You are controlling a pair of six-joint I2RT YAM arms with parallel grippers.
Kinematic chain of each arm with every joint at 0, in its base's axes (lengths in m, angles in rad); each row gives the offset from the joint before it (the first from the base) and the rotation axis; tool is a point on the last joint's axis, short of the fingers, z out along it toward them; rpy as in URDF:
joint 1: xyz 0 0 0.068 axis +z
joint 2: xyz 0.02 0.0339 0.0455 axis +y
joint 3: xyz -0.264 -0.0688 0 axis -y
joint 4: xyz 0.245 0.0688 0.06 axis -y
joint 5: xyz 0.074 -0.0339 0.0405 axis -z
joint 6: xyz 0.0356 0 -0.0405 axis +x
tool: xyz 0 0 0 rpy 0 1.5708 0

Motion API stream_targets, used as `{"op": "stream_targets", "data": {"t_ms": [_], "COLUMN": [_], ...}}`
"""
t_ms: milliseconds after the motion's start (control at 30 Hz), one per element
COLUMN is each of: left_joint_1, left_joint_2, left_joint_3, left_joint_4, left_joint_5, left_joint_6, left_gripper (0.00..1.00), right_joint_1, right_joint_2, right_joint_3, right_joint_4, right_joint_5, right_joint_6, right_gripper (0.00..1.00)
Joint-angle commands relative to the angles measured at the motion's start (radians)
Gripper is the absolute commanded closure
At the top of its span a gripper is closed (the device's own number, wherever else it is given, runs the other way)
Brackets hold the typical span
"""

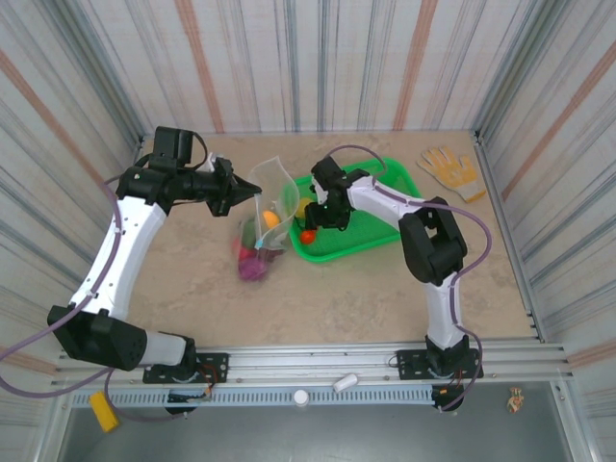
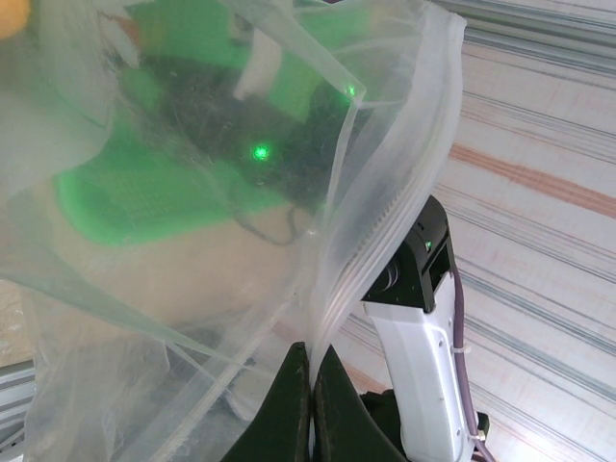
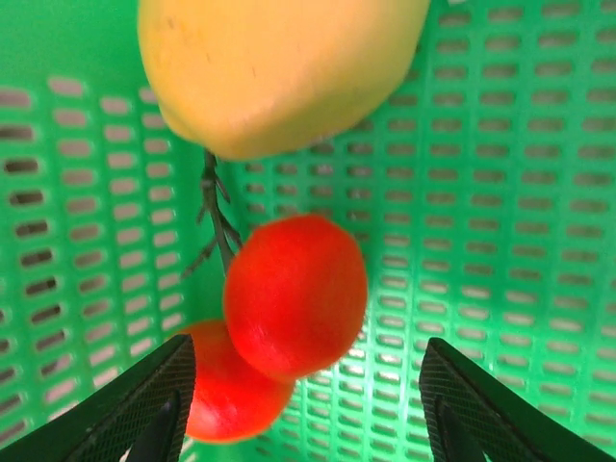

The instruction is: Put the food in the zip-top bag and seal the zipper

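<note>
While my left claw point(image 2: 310, 385) pinches shut on the clear, crinkly zip-top bag point(image 2: 173, 289), its pale zipper point(image 2: 404, 192) runs lengthwise away from the fingertips. My right claw point(image 3: 308, 409) gapes wide, red-orange tomatoes point(image 3: 294, 294) between its fingers.

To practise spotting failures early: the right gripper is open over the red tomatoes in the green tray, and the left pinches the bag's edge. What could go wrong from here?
1. The tomatoes are round and lie close under the yellow fruit. The open right gripper could squeeze one out sideways or catch just one.
2. The left gripper pinches a thin edge of the zip-top bag. The film might slip and the mouth sag.
</note>
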Motion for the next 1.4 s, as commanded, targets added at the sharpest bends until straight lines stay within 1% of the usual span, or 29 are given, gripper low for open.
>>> {"op": "stream_targets", "data": {"t_ms": [0, 167, 300, 367, 400, 600, 800, 1000, 1200, 1367], "left_joint_1": [0.007, 0.008, 0.009, 0.009, 0.011, 0.021, 0.021, 0.021, 0.022, 0.019], "left_joint_2": [-0.025, -0.027, -0.025, -0.026, -0.026, -0.033, -0.035, -0.029, -0.028, -0.027], "left_joint_3": [0.009, 0.01, 0.009, 0.011, 0.013, 0.011, 0.017, 0.028, 0.025, 0.028], "left_joint_4": [0.011, 0.009, 0.006, 0.006, 0.005, -0.007, -0.011, -0.013, -0.016, -0.016], "left_joint_5": [0.015, 0.014, 0.014, 0.012, 0.011, 0.001, -0.002, 0.0, -0.002, -0.005], "left_joint_6": [-0.006, -0.002, 0.0, 0.004, 0.008, 0.017, 0.022, 0.025, 0.029, 0.026], "left_gripper": [1.0, 1.0, 1.0, 1.0, 1.0, 1.0, 1.0, 1.0, 1.0, 1.0], "right_joint_1": [-0.006, -0.012, -0.018, -0.021, -0.021, -0.027, -0.033, -0.06, -0.058, -0.038], "right_joint_2": [0.043, 0.086, 0.096, 0.098, 0.093, 0.033, -0.126, -0.328, -0.472, -0.541], "right_joint_3": [0.06, 0.092, 0.086, 0.082, 0.075, 0.036, -0.013, -0.051, 0.017, 0.111], "right_joint_4": [0.001, -0.009, -0.011, -0.009, -0.008, 0.01, 0.004, -0.001, -0.077, -0.112], "right_joint_5": [0.018, 0.019, 0.016, 0.013, 0.015, 0.054, 0.169, 0.209, 0.234, 0.188], "right_joint_6": [0.002, -0.001, 0.0, 0.0, 0.0, 0.003, -0.014, -0.002, -0.026, -0.023], "right_gripper": [0.4, 0.49, 0.52, 0.59, 0.62, 0.71, 0.73, 0.74, 0.74, 0.73]}}
